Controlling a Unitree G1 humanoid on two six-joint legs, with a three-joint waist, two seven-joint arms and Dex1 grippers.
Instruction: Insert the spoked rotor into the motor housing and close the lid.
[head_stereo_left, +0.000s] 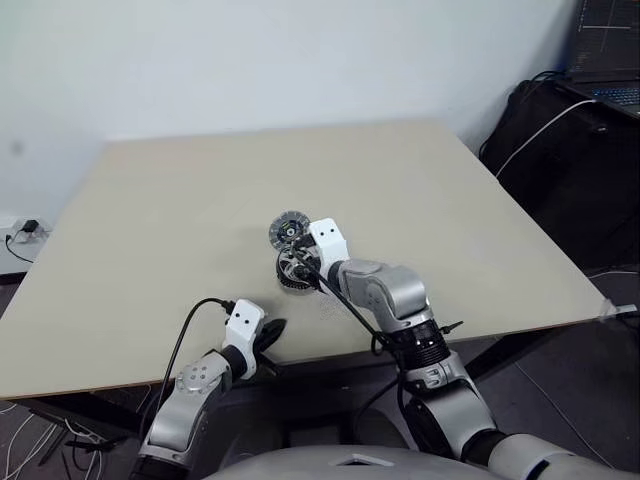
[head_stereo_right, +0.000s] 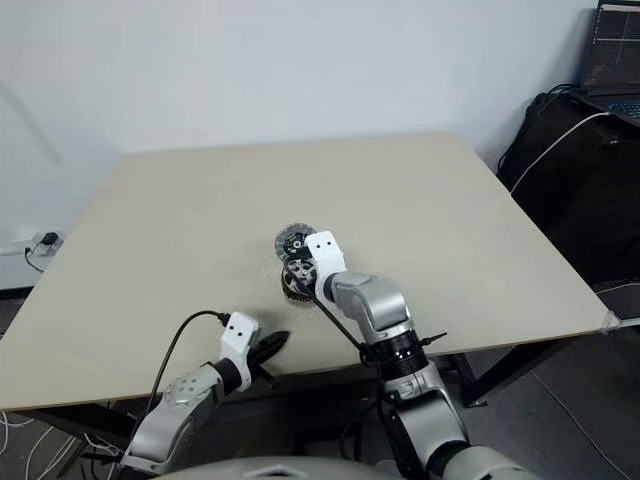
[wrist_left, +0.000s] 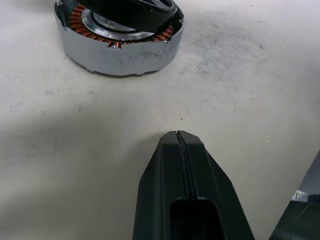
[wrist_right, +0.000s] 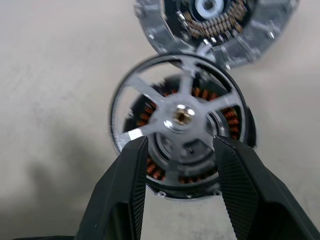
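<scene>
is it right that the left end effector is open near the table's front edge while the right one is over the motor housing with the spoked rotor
Not quite: the left end effector is shut, its two fingers pressed together, as the left wrist view shows. The rest stands: it sits near the table's front edge, while the right end effector is over the motor housing with the spoked rotor.

We count on the table (head_stereo_left: 150, 250):
- one motor housing (wrist_right: 197, 172), with its ring of copper windings;
- one spoked rotor (wrist_right: 176, 116), lying over the housing; we make out six spokes;
- one lid (wrist_right: 220, 25), ribbed face up, touching the housing at its 12 o'clock.

Off the table, toward 2 o'clock, we count one laptop (head_stereo_left: 608, 50) and one white cable (head_stereo_left: 540, 128).

Total of motor parts: three.
</scene>
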